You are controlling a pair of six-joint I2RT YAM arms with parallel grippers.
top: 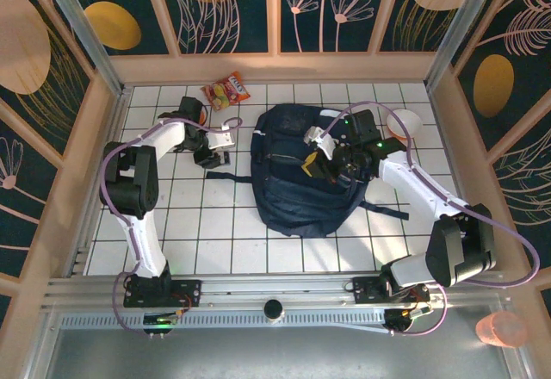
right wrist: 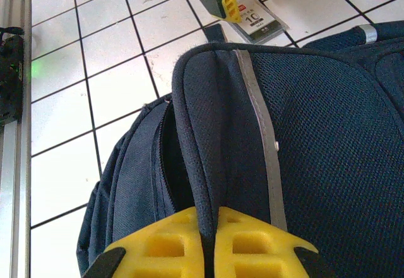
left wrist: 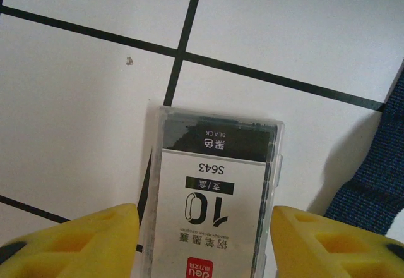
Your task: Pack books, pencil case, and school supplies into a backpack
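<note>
On the left side, the left gripper hangs low over the white tiled table, with its yellow fingers on both sides of the clear supplies box. This box lies flat with its label up, just beside the edge of the backpack. The jaws are apart and the box is framed between them. We see no firm pressing on its walls, so we judge the grasp is not yet made. The fingers are placed across the narrow width because this is the side they can span. A little behind, the snack packet lies apart, and it is not our concern. In the middle of the table the backpack lies flat. On the right, the right gripper is clenched on a fold of the blue fabric next to the grey stripe. We think it lifts this rim so that the zipper opening gapes toward the left arm. The book and the pencil case we cannot find on the table.
</note>
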